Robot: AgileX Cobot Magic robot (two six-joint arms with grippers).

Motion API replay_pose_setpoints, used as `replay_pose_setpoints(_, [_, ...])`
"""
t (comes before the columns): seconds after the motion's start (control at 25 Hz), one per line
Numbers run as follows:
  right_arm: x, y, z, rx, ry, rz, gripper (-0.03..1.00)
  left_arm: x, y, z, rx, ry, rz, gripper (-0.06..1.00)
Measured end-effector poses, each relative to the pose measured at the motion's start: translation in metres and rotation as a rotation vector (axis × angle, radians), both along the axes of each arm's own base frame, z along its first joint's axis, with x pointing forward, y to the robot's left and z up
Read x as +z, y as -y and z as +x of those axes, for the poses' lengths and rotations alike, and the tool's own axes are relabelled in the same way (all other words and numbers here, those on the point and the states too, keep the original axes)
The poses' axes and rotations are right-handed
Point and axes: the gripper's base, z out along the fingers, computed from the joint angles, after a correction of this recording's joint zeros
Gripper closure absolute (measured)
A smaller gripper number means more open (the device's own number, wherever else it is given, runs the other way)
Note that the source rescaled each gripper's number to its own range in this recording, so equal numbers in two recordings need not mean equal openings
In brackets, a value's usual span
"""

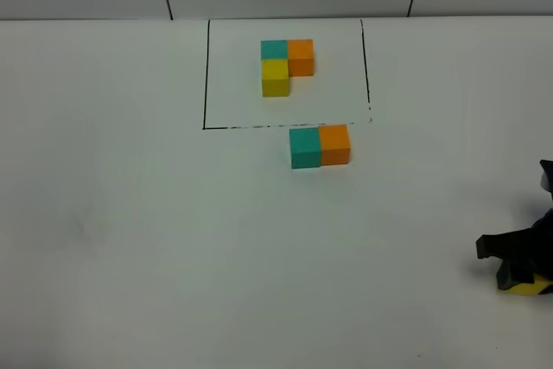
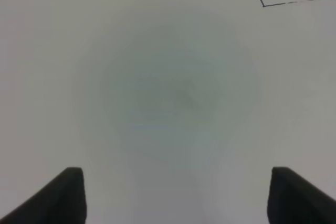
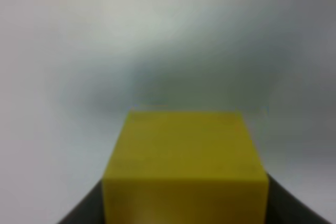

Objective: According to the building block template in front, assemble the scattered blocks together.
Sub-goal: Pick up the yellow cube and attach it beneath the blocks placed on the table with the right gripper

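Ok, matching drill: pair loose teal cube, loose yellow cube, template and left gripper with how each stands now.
1 loose teal cube
2 loose yellow cube
3 template
4 left gripper

a open over bare table
b inside the black frame
c touching the loose orange cube
d held in the shut right gripper

Pairs: 1-c, 2-d, 3-b, 4-a
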Motion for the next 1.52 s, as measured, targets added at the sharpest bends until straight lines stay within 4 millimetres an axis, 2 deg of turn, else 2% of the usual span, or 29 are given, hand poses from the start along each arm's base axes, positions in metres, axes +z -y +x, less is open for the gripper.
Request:
replay_pose_setpoints(0.16, [0.024, -0.035, 0.001, 0.021, 0.033, 0.023, 0.95, 0.000, 0.000, 0.000, 0.000, 0.000, 0.000, 0.32])
replay_pose_setpoints(0.4, [0.048, -0.110, 0.015, 0.028, 0.076, 0.012, 0.95, 0.000, 0.000, 0.000, 0.001, 0.000, -0.001, 0.32])
replay_pose_setpoints(0.68, [0.041, -0.188, 0.051, 0.060, 0.080, -0.063, 0.95, 0.000, 0.000, 0.000, 0.001, 0.000, -0.001, 0.32])
replay_pose_setpoints(0.92, [0.023, -0.235, 0.083, 0.138, 0.065, -0.169, 0.95, 0.000, 0.000, 0.000, 0.001, 0.000, -0.001, 0.32])
replay_pose_setpoints(1.08, [0.013, -0.253, 0.098, 0.144, 0.071, -0.154, 0.95, 0.000, 0.000, 0.000, 0.001, 0.000, -0.001, 0.32])
replay_pose_setpoints(1.24, [0.003, -0.262, 0.107, 0.157, 0.077, -0.139, 0.95, 0.000, 0.000, 0.000, 0.001, 0.000, -0.001, 0.32])
replay_pose_setpoints(1.52, [-0.015, -0.262, 0.117, 0.158, 0.058, -0.134, 0.95, 0.000, 0.000, 0.000, 0.000, 0.000, -0.001, 0.32])
